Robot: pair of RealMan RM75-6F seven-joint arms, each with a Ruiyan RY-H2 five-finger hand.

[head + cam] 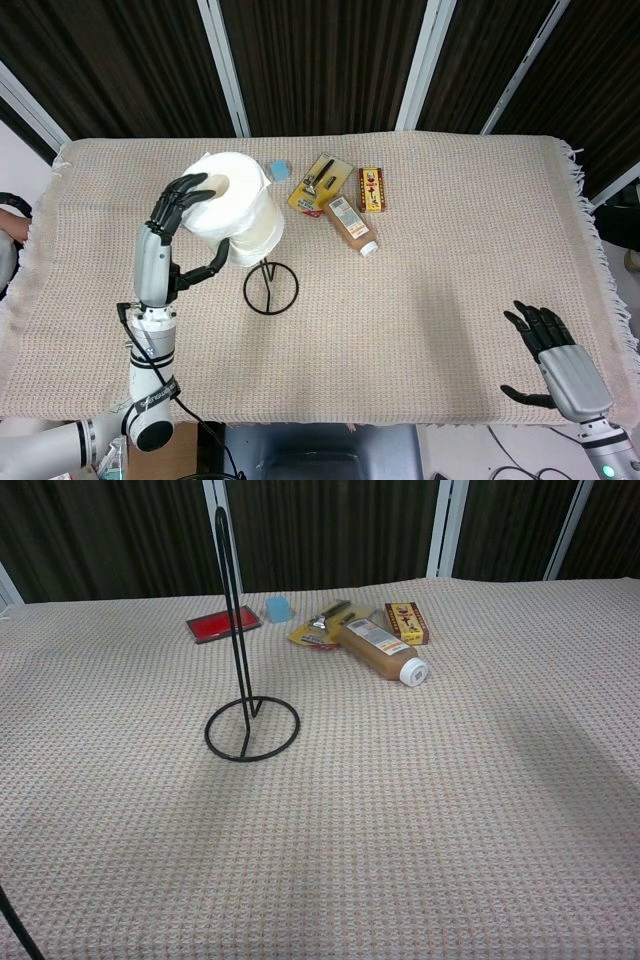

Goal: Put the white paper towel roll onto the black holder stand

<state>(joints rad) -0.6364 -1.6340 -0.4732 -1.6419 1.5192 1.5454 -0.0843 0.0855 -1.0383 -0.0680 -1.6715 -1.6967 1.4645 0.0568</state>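
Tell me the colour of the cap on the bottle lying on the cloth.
White; the cap of the brown bottle shows best in the chest view.

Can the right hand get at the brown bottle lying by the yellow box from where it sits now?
Probably yes. The right hand is open and holds nothing, with only bare cloth between it and the brown bottle, though it is a long reach.

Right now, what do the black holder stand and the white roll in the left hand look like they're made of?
Black holder stand: apparently thin metal wire with a dark, slightly glossy coat, judging by its slim upright loop and ring base. White paper towel roll: soft matte paper, wound layers around a hollow core, gripped by the left hand.
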